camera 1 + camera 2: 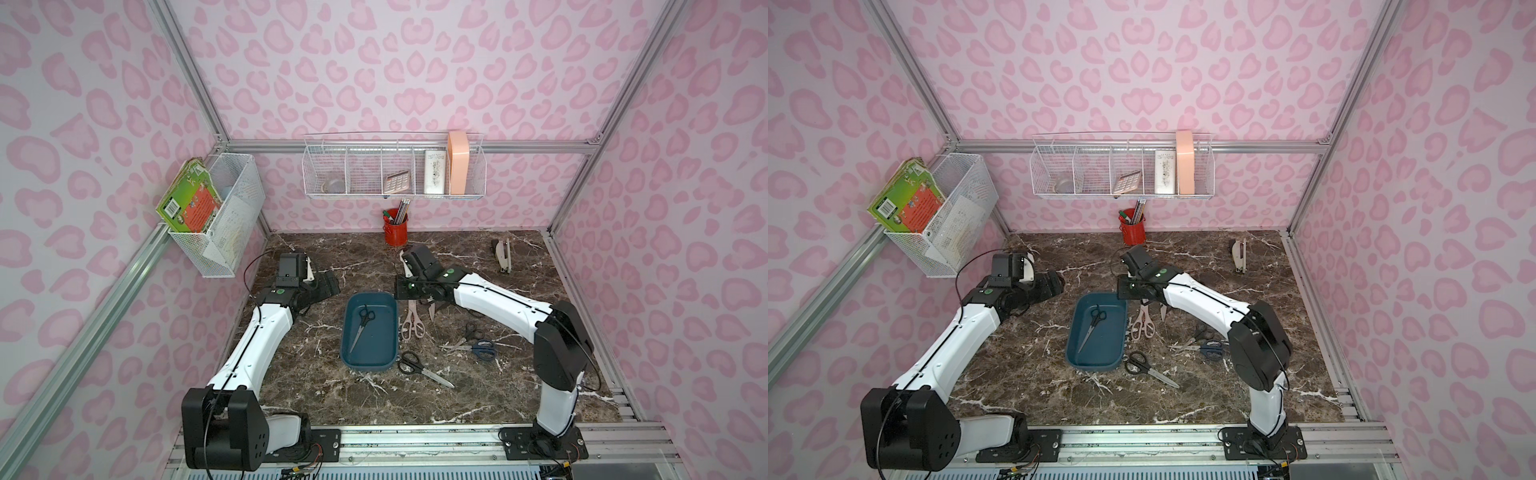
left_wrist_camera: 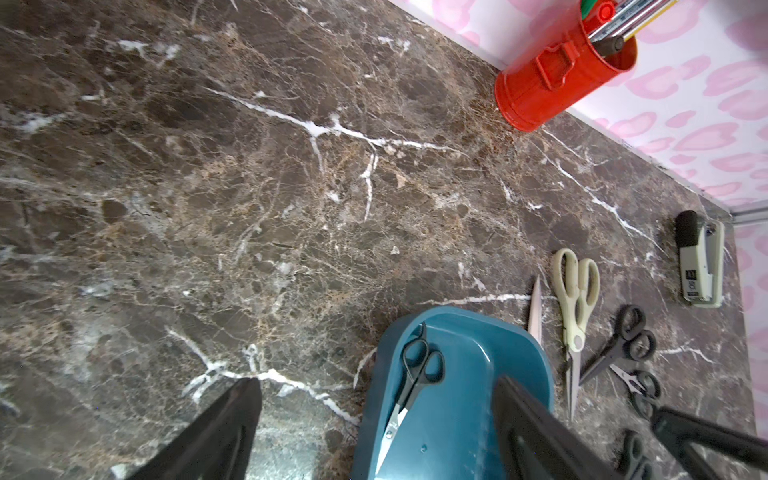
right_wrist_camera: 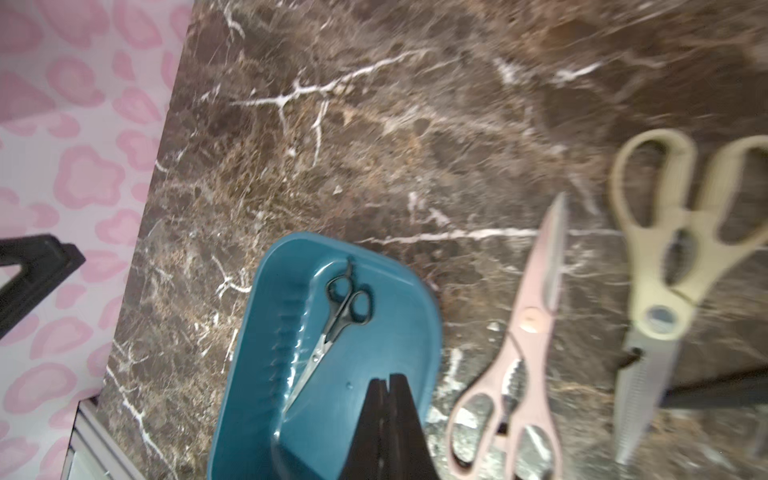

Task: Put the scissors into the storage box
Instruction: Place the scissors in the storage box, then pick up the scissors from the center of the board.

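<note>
Storage box [image 1: 376, 351] sits mid-tabletop [image 1: 316, 374], holding one small blk-handled pr of scissors [image 1: 362, 326], laid diagonally w/ handles toward the back wall [image 1: 415, 83]. Other scissors lie on the tabletop to the box's right: pink pr [image 1: 411, 326] just beside its wall, cream pr [image 3: 665, 257] next over, partly under the right arm [image 1: 490, 297] in both top views; bigger blk pr [image 1: 422, 369] nr the front right corner; blue pr [image 1: 482, 349] & another small blk pr [image 1: 470, 333] touching, further right. Right hand [image 3: 388, 380]: fingers pressed together, empty, nr the box's back right corner. Left hand [image 2: 376, 382]: fingers apart, empty, nr its back left. Red pen cup [image 1: 395, 230] by the back wall holds pens [image 1: 388, 216] & pencils [image 1: 403, 208]. Long wire basket [image 1: 361, 166] on that wall: calculator [image 1: 397, 183], white box [image 1: 435, 172], peach box [image 1: 458, 164]. Side wire basket [image 1: 239, 195]: green book [image 1: 183, 208].
</note>
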